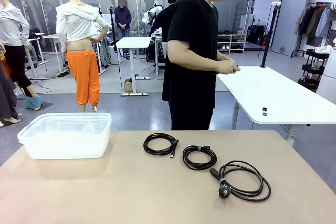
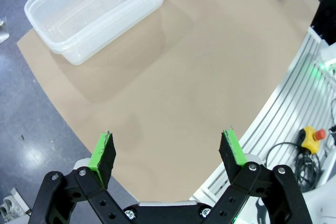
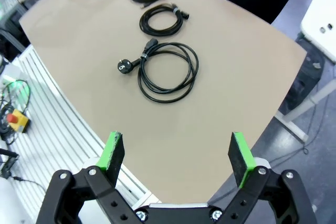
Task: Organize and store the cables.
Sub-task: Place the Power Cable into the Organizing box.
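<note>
Obstacle: clear rectangular plastic tub (image 1: 65, 135) on tan tabletop (image 1: 105, 192).
Right of tub: three black coiled cables (image 1: 199, 157) in a slanting row.
Free: gap between tub and nearest coil; bare tabletop on tub's near side.
Beyond tub, rightward: person in black shirt (image 1: 191, 51).

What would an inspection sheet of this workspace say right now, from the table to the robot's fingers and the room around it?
surface: tan table, bare apart from the items below.
job's things: three coiled black cables in a row, lying apart: small coil, middle coil, large coil with a round plug. All lie outside the clear plastic box, which stands empty at the left.
clutter: nothing seen.
grippers: left fingers and right fingers open, holding nothing.
cables: besides the coils, loose black wires by a yellow box with a red button, off the table.
surroundings: person standing at the far side, hands together; white table beyond.
</note>
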Controlling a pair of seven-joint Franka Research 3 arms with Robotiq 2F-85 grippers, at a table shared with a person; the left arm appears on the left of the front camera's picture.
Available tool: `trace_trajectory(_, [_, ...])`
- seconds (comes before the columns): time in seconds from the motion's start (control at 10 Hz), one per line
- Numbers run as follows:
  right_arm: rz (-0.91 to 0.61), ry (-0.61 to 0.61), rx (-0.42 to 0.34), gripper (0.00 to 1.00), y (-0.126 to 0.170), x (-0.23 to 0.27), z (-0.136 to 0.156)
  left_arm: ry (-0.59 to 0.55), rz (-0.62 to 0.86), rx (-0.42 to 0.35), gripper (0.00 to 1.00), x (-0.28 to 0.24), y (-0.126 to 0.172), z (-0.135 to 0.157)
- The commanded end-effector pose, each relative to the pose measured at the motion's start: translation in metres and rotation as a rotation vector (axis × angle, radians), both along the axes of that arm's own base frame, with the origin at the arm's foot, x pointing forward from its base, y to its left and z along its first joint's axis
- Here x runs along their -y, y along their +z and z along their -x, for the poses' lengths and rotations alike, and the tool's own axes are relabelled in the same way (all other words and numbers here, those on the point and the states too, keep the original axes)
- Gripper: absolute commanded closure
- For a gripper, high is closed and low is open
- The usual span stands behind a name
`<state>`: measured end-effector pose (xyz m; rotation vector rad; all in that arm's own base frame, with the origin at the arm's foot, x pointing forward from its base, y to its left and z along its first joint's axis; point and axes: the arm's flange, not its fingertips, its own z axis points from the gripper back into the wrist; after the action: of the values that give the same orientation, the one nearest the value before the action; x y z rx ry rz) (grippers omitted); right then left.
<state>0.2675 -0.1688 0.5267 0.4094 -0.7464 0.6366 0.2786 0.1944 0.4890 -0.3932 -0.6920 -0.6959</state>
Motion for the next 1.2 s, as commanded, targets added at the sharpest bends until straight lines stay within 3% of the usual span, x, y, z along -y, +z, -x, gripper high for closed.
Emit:
trace_trajectory(0.0, [0.107,-0.015,-0.178,0.0,0.031,-0.064,-0.032,-0.018,-0.004,-0.001,0.0,-0.001,-0.001,0.002])
trace_trajectory(0.2, [0.202,0.034,-0.292,0.0,0.034,-0.14,-0.07,-0.018,-0.004,-0.001,0.0,-0.001,-0.001,0.002])
trace_trajectory(0.5, [0.337,-0.071,-0.443,0.0,0.014,-0.226,-0.109,-0.018,-0.004,-0.001,0.0,-0.001,-0.001,0.002])
trace_trajectory(1.1, [0.378,-0.357,-0.593,0.0,-0.091,-0.329,-0.15,-0.018,-0.004,-0.001,0.0,-0.001,-0.001,0.002])
